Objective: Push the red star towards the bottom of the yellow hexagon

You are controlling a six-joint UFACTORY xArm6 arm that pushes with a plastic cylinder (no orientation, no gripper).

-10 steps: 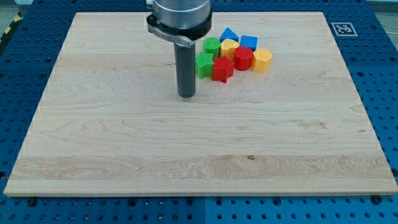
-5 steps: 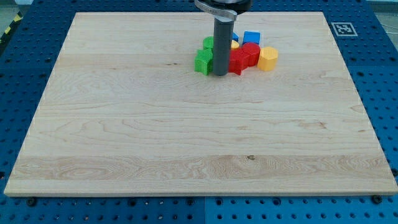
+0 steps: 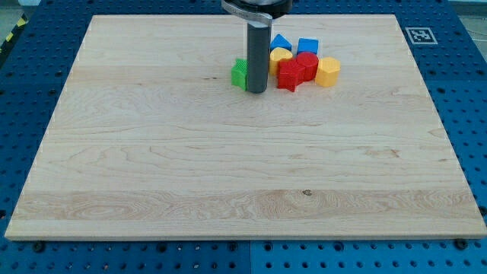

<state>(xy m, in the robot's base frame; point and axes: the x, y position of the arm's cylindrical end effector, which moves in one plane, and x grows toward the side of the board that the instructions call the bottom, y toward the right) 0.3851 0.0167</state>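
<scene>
The red star [image 3: 288,75] lies in the block cluster at the view's top centre, touching a red block [image 3: 307,65] on its right. The yellow hexagon [image 3: 328,71] sits at the cluster's right end, just right of the red block. My tip [image 3: 257,90] rests on the board left of the red star, with a small gap between them. A green block [image 3: 240,73] pokes out just left of the rod, partly hidden by it.
A second yellow block [image 3: 280,57], a blue triangular block [image 3: 281,43] and a blue block [image 3: 307,47] sit behind the red ones. The wooden board [image 3: 228,175] ends near the view's top just beyond the cluster. A marker tag [image 3: 418,34] lies off the board's top right corner.
My tip swung right from open board into the cluster, pushing the red star and nearby blocks right, then backed slightly left. The green block shifted left; another green block is now hidden.
</scene>
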